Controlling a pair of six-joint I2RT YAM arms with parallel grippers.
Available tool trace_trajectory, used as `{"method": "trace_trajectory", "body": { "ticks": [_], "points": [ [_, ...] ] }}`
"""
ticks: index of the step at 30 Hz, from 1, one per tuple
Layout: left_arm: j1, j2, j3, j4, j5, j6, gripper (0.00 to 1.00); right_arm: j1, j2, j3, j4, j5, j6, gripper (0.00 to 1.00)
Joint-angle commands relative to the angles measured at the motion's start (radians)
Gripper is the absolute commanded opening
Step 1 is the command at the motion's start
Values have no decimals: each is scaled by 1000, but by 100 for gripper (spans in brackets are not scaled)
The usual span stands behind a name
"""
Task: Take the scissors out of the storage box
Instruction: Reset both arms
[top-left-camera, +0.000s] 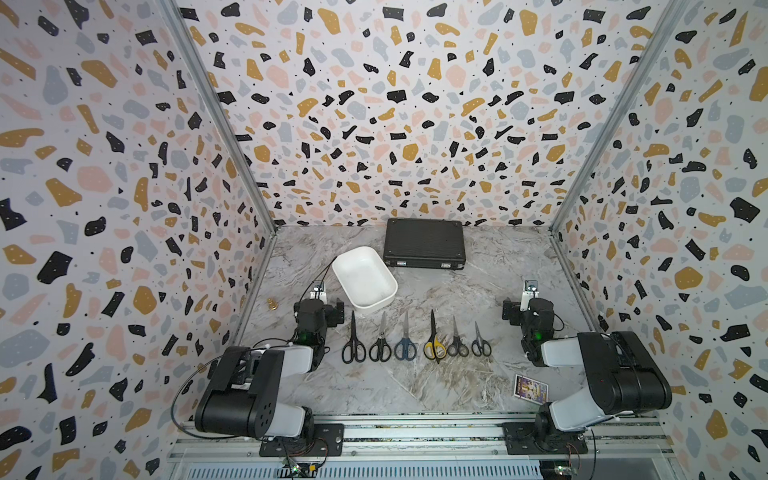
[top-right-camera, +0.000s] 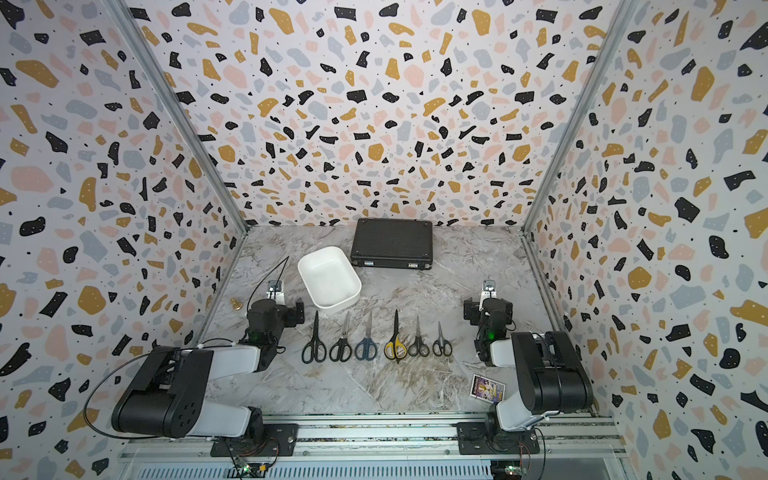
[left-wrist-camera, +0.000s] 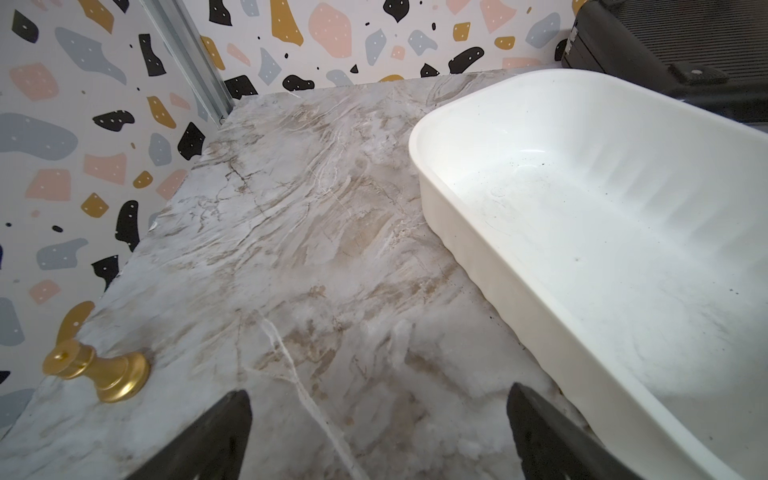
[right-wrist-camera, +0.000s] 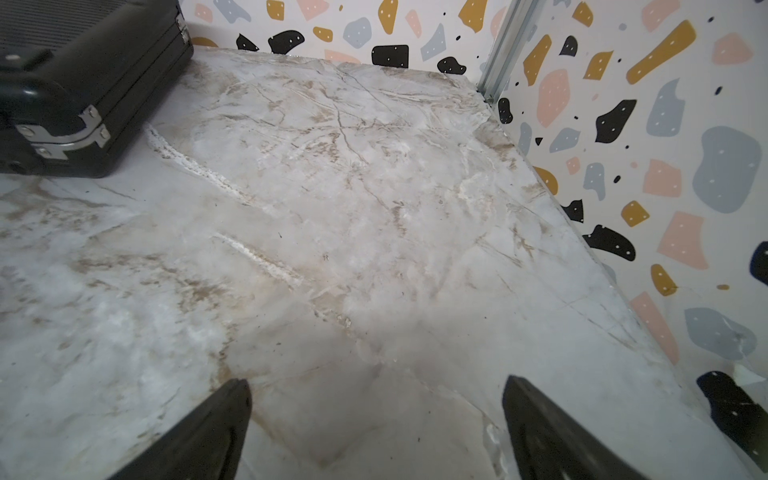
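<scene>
Apparently nothing left to lift out. Empty white storage box on the marble table, angled, just beside the left gripper. Six scissors outside it, laid flat in a row on the robot's side of the box, blades pointing away, handles nearest. Left gripper spread wide, holding nothing, low over bare table. Right gripper likewise spread and empty, well apart from the box. Best advice: rise straight up, keep clear of the row, nudge nothing.
</scene>
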Motion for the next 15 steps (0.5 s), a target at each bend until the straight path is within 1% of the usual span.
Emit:
{"method": "trace_trajectory", "body": {
  "ticks": [1, 13, 14, 15],
  "points": [
    [-5, -5, 2, 60, 1, 13, 100, 0, -10, 11, 32, -5, -9, 100],
    [-8, -8, 2, 62, -1, 14, 100, 1, -12, 12, 26, -3, -8, 100],
    [-8, -8, 1, 63, -8, 12, 100, 0, -13, 13, 26, -3, -8, 100],
    [-7, -10, -7, 74, -63, -14, 100, 0, -12, 12, 26, -4, -8, 100]
  ]
}}
